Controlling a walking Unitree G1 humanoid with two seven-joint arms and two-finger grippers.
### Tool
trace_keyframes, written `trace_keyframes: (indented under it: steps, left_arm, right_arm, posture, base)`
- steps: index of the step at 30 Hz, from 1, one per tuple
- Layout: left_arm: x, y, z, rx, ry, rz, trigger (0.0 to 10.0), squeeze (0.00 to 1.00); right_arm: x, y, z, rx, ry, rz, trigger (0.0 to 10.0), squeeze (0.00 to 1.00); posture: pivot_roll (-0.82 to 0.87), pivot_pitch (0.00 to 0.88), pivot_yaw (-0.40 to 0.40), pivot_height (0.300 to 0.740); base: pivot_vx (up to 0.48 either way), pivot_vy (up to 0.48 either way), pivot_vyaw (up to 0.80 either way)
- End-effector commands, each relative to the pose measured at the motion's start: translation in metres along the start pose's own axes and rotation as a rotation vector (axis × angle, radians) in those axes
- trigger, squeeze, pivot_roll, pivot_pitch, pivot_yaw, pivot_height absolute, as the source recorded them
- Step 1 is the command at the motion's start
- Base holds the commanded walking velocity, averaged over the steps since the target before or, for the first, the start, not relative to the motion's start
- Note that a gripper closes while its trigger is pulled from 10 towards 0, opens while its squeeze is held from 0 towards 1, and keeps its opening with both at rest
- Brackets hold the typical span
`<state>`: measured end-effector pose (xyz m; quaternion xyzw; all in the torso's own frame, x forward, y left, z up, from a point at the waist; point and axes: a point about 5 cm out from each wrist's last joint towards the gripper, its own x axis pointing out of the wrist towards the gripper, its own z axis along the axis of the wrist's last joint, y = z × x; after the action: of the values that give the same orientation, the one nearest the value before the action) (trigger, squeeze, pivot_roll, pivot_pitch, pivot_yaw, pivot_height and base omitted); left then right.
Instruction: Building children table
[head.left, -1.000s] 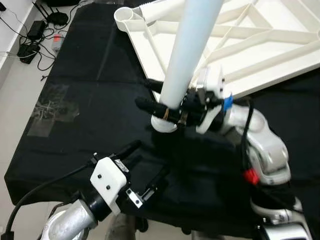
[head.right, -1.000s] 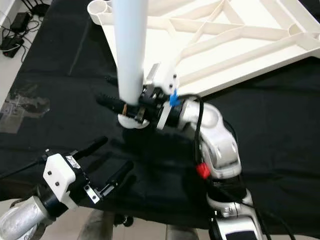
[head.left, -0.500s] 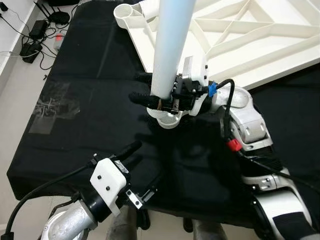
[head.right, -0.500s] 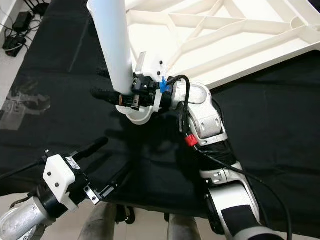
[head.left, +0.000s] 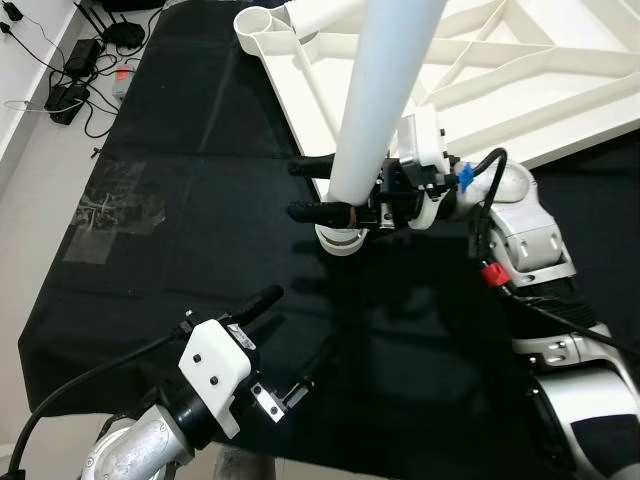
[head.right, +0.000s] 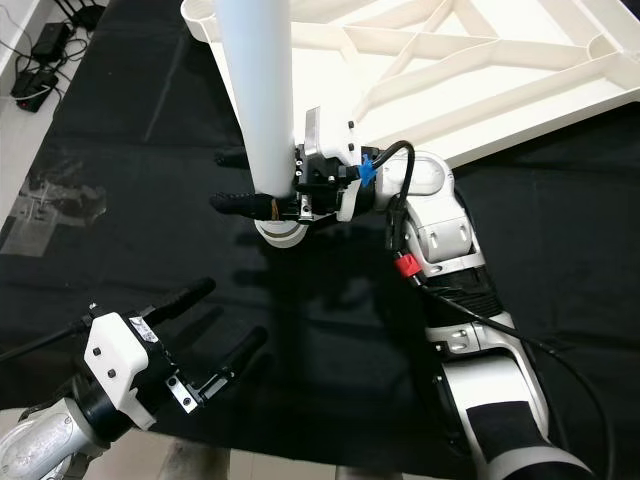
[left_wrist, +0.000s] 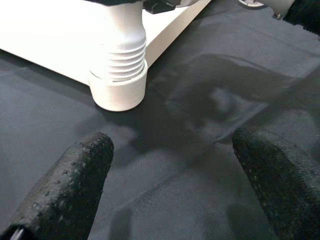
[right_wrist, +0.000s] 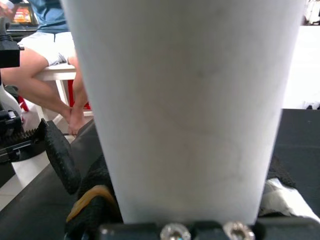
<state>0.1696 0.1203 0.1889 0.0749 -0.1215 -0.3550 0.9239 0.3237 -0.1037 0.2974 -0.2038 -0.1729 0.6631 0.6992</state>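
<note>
My right gripper (head.left: 318, 190) is shut on a long white table leg (head.left: 385, 90), low on its shaft. The leg stands nearly upright and leans a little to the right. Its ribbed, threaded end (left_wrist: 122, 65) sits in the round socket at the tabletop's near corner. Behind it lies the white tabletop (head.left: 520, 60), upside down with its ribs showing, and another round corner socket (head.left: 262, 20) at its far-left corner. My left gripper (head.left: 290, 335) hovers open over the cloth's front part, some way short of the leg's end.
The black cloth covers a work surface whose front edge (head.left: 150, 400) runs close under my left arm. A pale tape patch (head.left: 110, 210) marks the cloth at the left. Cables and power bricks (head.left: 70, 80) lie on the floor beyond. A seated person's legs (right_wrist: 45, 85) appear past the leg.
My right gripper has tipped the leg from nearly upright back to a slight lean to the right, with its threaded end staying at about the same spot. My left gripper has stayed open and low.
</note>
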Motion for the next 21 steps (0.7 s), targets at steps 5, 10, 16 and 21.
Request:
trace_keyframes:
  steps: [5,10,16,21]
  left_arm:
    - [-0.004,-0.003,0.0,-0.009,0.012,-0.017,10.0,0.0]
    - [-0.004,-0.003,0.001,-0.009,0.009,-0.016,10.0,0.0]
    - [-0.004,-0.004,0.001,-0.008,0.007,-0.012,10.0,0.0]
    - [-0.003,-0.004,0.002,-0.011,0.003,-0.012,10.0,0.0]
  right_arm:
    - [0.005,0.007,-0.009,0.047,0.024,0.062,10.0,0.0]
    - [0.015,0.015,-0.015,0.058,0.026,0.078,10.0,0.0]
    - [0.019,0.021,-0.023,0.063,0.069,0.064,10.0,0.0]
    - [0.023,0.027,-0.031,0.078,0.109,0.033,10.0,0.0]
  posture:
    - [0.07,0.425,0.078,0.74]
    - [0.07,0.428,0.073,0.74]
    - [0.06,0.427,0.068,0.74]
    - [0.05,0.436,0.063,0.74]
  base:
    - [0.0,0.0,0.0]
    - [0.0,0.0,0.0]
    - [0.0,0.0,0.0]
    - [0.0,0.0,0.0]
